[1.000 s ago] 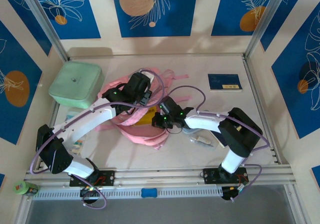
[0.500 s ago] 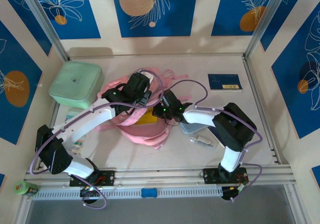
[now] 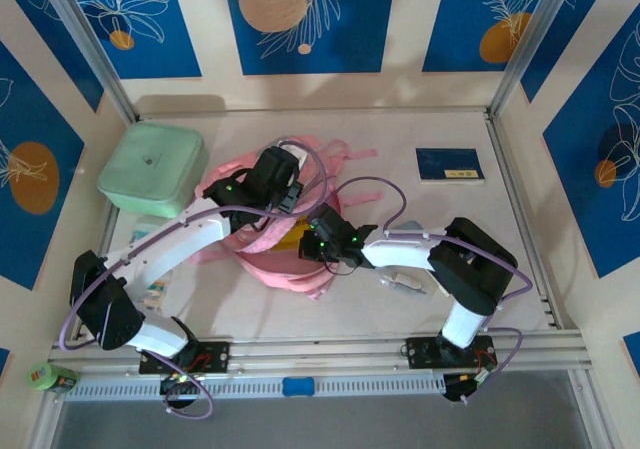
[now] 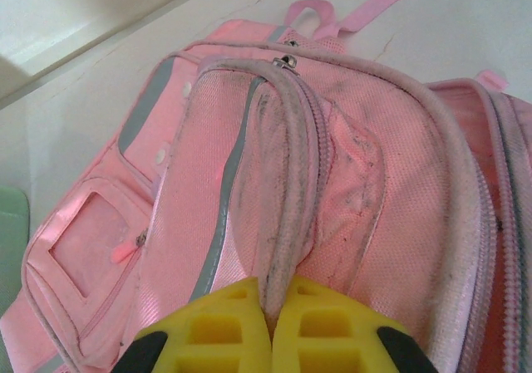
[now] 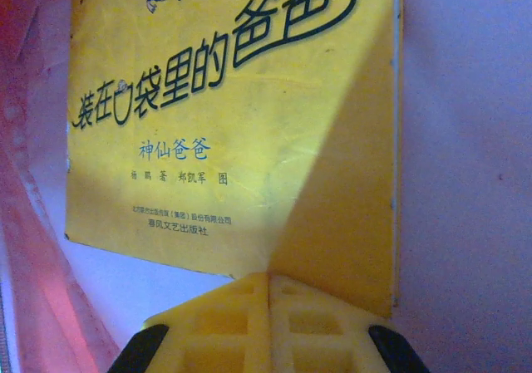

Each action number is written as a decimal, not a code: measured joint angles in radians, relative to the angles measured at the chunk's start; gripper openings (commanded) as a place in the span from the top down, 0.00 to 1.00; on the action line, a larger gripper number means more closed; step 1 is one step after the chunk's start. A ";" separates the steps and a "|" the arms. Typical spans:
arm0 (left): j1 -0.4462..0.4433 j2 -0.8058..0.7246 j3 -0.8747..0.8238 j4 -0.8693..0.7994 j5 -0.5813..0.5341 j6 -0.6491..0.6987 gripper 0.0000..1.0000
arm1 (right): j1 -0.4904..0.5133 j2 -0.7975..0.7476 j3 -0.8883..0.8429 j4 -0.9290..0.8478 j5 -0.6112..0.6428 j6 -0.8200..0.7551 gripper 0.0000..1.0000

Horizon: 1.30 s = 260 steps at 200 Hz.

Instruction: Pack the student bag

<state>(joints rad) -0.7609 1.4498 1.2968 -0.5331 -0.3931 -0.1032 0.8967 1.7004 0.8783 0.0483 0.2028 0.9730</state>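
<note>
Holding open: left gripper [image 4: 270, 294] is pinching student bag [image 4: 357, 182] rim.
Right gripper [image 5: 268, 280]: clamping yellow book [image 5: 233, 140]; best sliding it flat under lifted rim.

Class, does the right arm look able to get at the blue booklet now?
Probably yes: the blue booklet lies uncovered on its side; the right gripper sits shut at the student bag.

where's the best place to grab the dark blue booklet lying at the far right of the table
Likely its near long edge, coming from above at a tilt with the right end effector, since the left end effector is shut on the student bag. The dark blue booklet lies flat and thin on the table, that edge unobstructed.
</note>
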 measured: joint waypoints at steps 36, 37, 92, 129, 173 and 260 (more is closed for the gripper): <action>0.000 0.000 0.000 0.000 0.000 0.000 1.00 | -0.013 0.006 0.008 0.013 0.035 -0.005 0.95; 0.000 0.000 0.000 0.000 0.000 0.000 1.00 | -0.014 0.006 0.009 0.013 0.036 -0.005 0.95; 0.006 0.000 0.000 0.001 0.000 0.000 1.00 | -0.066 0.060 0.069 0.039 0.106 -0.053 0.95; 0.008 0.000 0.000 0.001 -0.001 0.000 1.00 | -0.081 0.060 0.071 0.061 0.156 -0.091 0.94; 0.010 0.000 0.000 0.002 -0.001 -0.001 1.00 | -0.130 0.080 0.086 0.098 0.160 -0.099 0.94; 0.018 0.000 0.000 0.002 0.000 -0.002 1.00 | -0.050 0.065 0.055 0.084 0.135 -0.045 0.95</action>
<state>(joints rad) -0.7433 1.4498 1.2964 -0.5312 -0.3927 -0.1047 0.8471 1.7657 0.9337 0.1326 0.3374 0.9283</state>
